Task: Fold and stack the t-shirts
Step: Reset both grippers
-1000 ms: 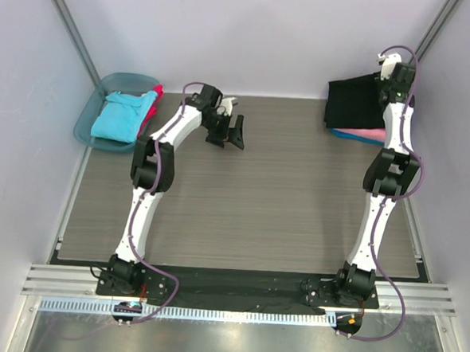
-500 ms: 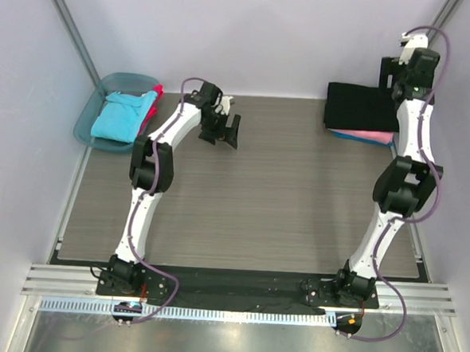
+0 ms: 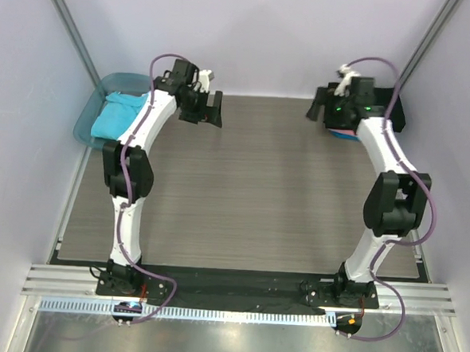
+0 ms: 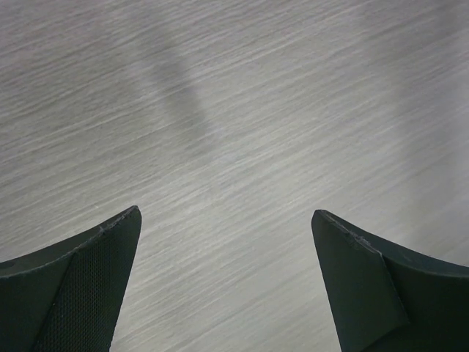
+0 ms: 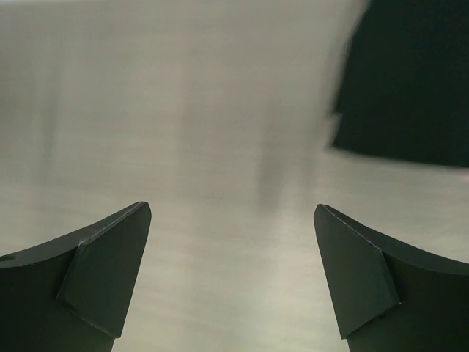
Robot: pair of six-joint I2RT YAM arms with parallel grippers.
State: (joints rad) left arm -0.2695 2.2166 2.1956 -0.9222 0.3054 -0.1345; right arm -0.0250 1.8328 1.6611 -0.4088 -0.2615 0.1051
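Note:
A folded black t-shirt [image 3: 396, 116] lies on a pink one [image 3: 346, 134] at the far right of the table, mostly hidden by my right arm. In the right wrist view the black t-shirt [image 5: 410, 81] fills the upper right corner. My right gripper [image 3: 316, 109] [image 5: 231, 213] hangs open just left of that stack, with only bare table between its fingers. A turquoise t-shirt [image 3: 116, 118] lies crumpled in the teal tub [image 3: 89, 111] at the far left. My left gripper [image 3: 209, 111] [image 4: 227, 220] is open and empty over bare table, just right of the tub.
Grey walls close in the wood-grain table [image 3: 250, 193] on three sides, with metal posts in the back corners. Both arm bases sit on a black strip [image 3: 236, 284] at the near edge.
My right gripper has opened, left the black t-shirt lying flat on the pink one, and swung left off the stack. My left arm has swung back and left toward the tub.

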